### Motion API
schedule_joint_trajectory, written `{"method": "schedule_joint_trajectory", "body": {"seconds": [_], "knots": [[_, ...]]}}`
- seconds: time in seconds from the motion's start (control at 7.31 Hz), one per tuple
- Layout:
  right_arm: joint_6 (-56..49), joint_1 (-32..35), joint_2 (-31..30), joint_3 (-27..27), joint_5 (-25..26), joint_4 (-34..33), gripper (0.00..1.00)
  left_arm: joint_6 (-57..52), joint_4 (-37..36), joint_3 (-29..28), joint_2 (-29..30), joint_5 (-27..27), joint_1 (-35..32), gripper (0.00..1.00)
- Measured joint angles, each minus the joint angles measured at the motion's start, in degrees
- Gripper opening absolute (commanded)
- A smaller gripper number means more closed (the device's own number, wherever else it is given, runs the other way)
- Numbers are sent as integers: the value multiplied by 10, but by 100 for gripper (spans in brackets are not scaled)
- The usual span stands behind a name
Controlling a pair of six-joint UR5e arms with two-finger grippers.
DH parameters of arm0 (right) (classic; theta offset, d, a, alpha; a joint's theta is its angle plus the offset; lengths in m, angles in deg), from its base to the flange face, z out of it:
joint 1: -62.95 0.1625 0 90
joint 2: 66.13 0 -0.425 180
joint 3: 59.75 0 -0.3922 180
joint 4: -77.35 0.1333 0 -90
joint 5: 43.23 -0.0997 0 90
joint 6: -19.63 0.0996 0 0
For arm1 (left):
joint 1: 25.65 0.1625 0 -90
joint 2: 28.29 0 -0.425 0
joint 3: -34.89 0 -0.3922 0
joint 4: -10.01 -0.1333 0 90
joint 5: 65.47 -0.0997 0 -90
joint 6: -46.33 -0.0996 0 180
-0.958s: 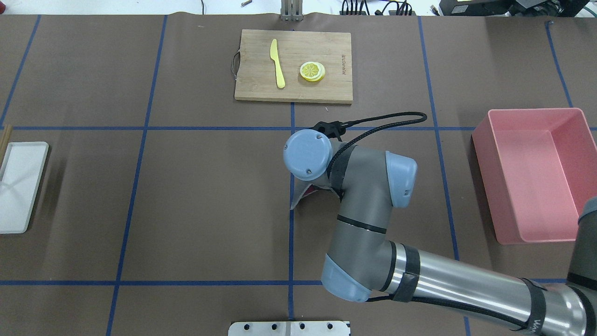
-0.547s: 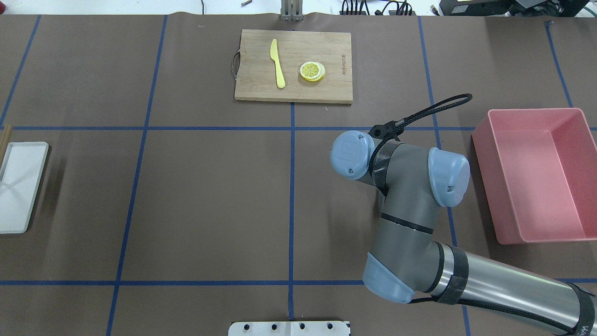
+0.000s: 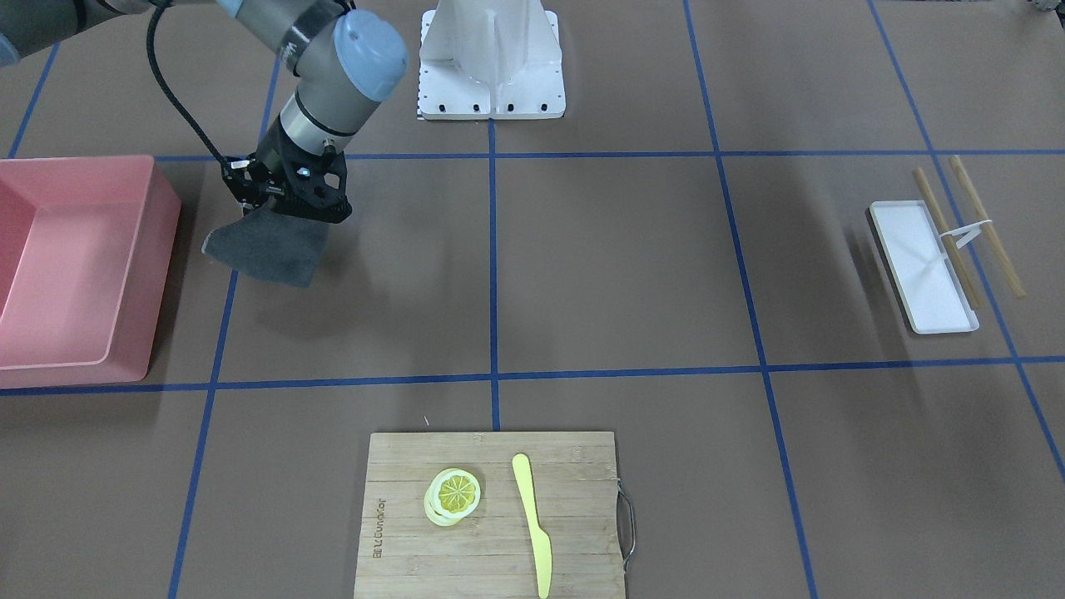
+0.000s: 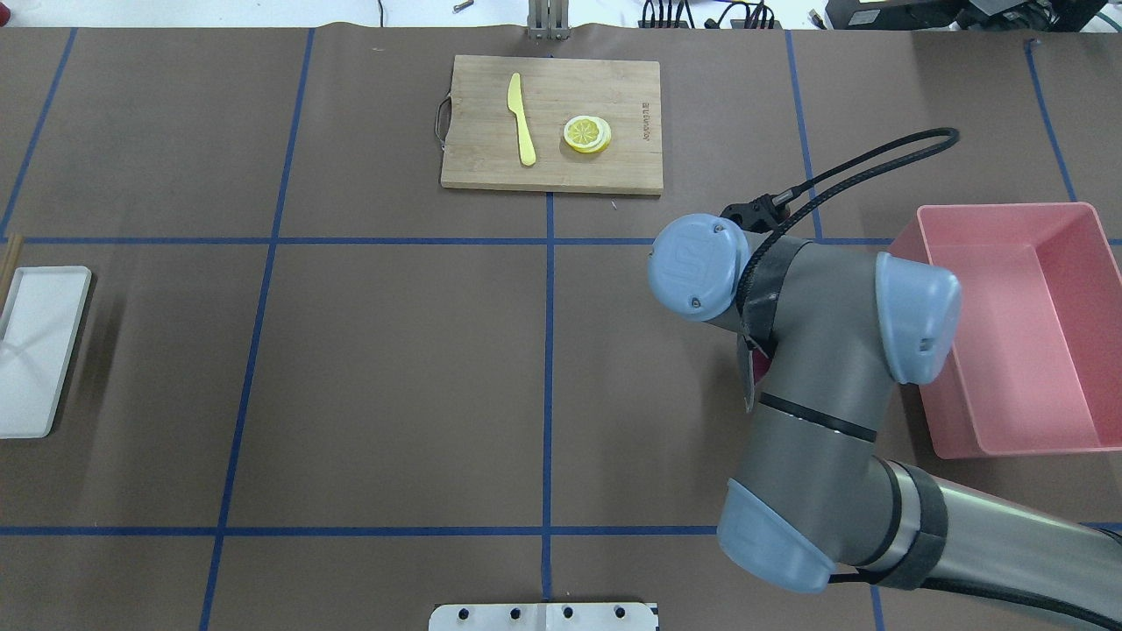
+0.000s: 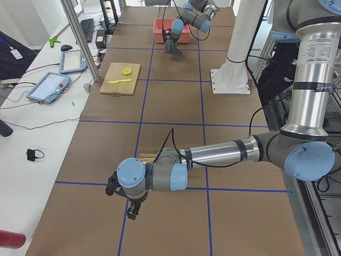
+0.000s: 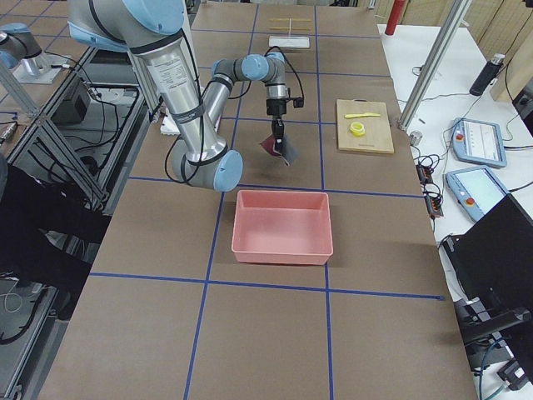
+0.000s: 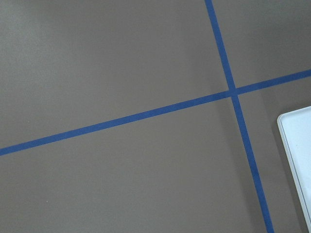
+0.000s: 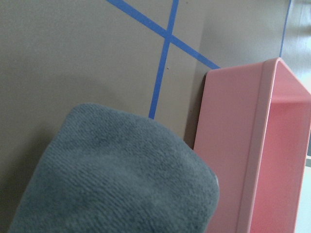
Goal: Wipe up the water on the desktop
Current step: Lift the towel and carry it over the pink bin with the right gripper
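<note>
My right gripper [image 3: 279, 204] is shut on a grey cloth [image 3: 262, 249] that hangs from it above the brown desktop [image 3: 616, 266], close to the pink bin. The cloth fills the lower left of the right wrist view [image 8: 116, 174]. In the overhead view the arm covers the gripper, and only an edge of the cloth [image 4: 748, 379] shows. I see no water on the desktop [image 4: 394, 368]. My left gripper [image 5: 131, 209] shows only in the exterior left view, low over the table's left end, and I cannot tell if it is open or shut.
A pink bin [image 4: 1017, 324] stands at the table's right, just beside the cloth [image 8: 252, 145]. A bamboo cutting board [image 4: 552, 171] with a yellow knife [image 4: 521, 118] and lemon slices [image 4: 587, 134] lies at the far middle. A white tray [image 4: 35, 350] lies at the left edge.
My right arm has swung to the right, from the table's middle toward the pink bin, carrying the cloth with it.
</note>
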Motion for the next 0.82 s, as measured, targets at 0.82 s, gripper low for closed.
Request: {"method": "schedule_joint_trajectory", "body": {"seconds": [0.82], "knots": [[-55, 148, -60, -152, -135, 85, 0, -1, 0, 1, -2, 0, -1, 99]]}}
